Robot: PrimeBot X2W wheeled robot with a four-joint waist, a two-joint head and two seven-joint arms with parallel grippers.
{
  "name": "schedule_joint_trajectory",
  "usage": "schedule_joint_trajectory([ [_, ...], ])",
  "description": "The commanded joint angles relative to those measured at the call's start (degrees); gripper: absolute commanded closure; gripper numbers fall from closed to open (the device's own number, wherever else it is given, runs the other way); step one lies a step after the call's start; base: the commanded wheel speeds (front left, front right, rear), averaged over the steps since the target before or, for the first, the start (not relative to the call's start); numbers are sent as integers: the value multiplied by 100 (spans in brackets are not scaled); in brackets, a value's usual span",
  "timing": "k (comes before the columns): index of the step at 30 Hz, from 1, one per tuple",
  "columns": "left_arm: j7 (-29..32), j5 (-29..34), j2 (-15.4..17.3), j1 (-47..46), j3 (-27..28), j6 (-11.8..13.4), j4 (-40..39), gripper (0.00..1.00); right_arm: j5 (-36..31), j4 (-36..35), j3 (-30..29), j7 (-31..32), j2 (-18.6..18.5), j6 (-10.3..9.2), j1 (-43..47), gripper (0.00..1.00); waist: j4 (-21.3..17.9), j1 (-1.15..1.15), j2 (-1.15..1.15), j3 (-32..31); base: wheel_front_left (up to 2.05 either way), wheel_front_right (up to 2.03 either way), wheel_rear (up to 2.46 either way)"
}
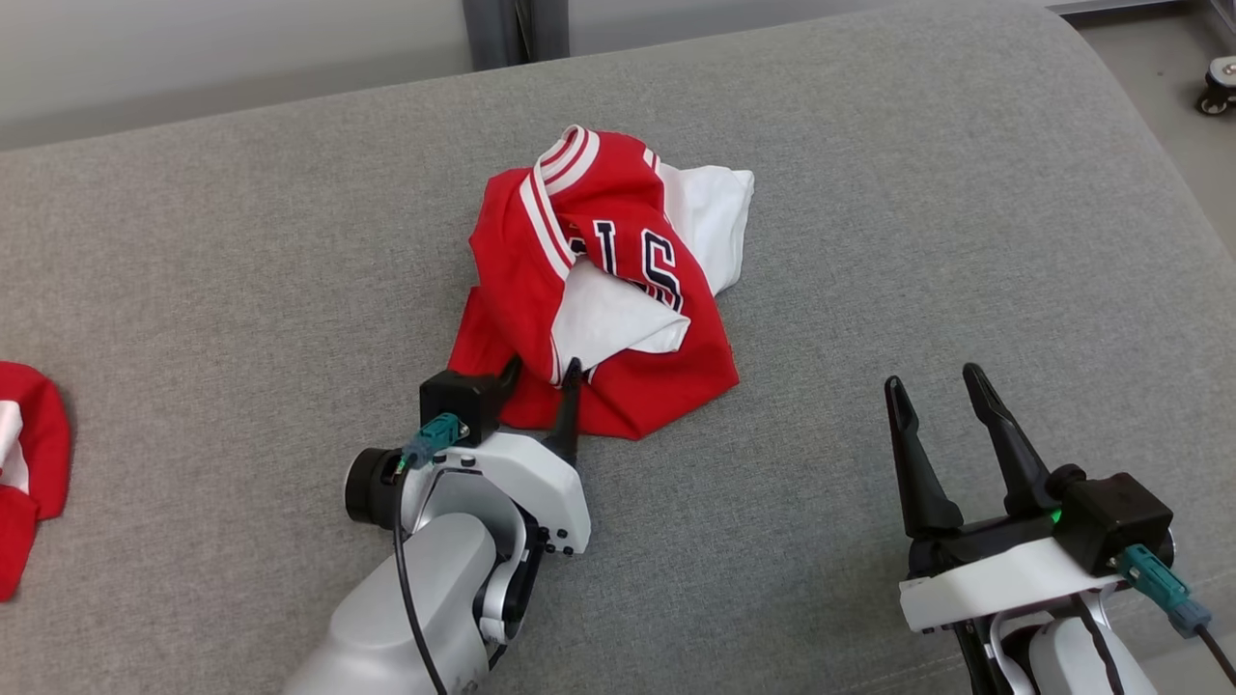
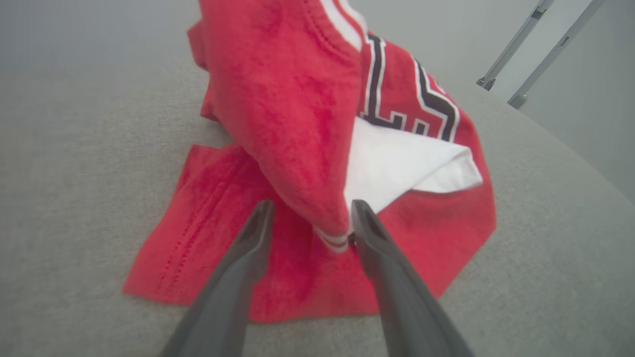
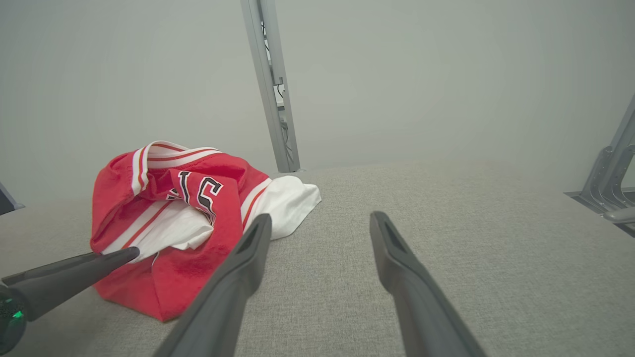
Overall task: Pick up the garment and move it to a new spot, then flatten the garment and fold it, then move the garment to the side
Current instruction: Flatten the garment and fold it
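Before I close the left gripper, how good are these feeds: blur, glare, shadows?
Head view: sharp, evenly lit, no glare, garment lettering legible. Left wrist view: soft throughout, cloth near the left gripper hazy. Right wrist view: garment crisp, right gripper slightly soft.

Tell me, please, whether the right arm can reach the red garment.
Probably yes: only bare cushion lies between the open right gripper and the garment; the left gripper straddles its near fold.

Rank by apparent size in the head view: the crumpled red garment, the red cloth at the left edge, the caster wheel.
1. Crumpled red garment, largest.
2. Red cloth, cut off by the edge, so judged on its visible part.
3. Caster wheel, smallest, though it is also farther away.
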Motion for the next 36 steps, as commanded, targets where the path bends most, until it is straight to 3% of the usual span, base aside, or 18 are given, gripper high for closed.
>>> schedule_joint_trajectory([
  [1, 2, -163, 27, -177, -71, -61, 102, 64, 19, -9, 0, 5, -34, 1, -72, 0, -23, 0, 0, 11, 0, 0, 0],
  [2, 2, -281, 26, -213, -109, -113, 138, 100, 20, -5, 6, 5, -33, 1, -79, 0, -32, 0, 0, 9, 0, 0, 0],
  [9, 2, -906, 28, -388, -214, -591, -54, 100, 13, 62, 33, 5, -33, 2, 35, 0, -58, 0, 0, -216, 0, 0, 0],
  [15, 8, -1955, 25, -597, -469, -915, -612, 100, 52, 128, 122, 5, -33, 1, 155, 0, -109, 0, 0, -573, 0, 0, 0],
  [30, 88, -4392, 27, -2432, -868, -761, -1286, 100, 150, 275, 393, 5, -31, 2, 381, 0, -592, 0, 0, -1133, 0, 0, 0],
  [36, -3, -5164, 25, -3444, -577, -694, -1175, 100, 216, 319, 536, 5, -34, 1, 333, 0, -839, 0, 0, -1160, 0, 0, 0],
])
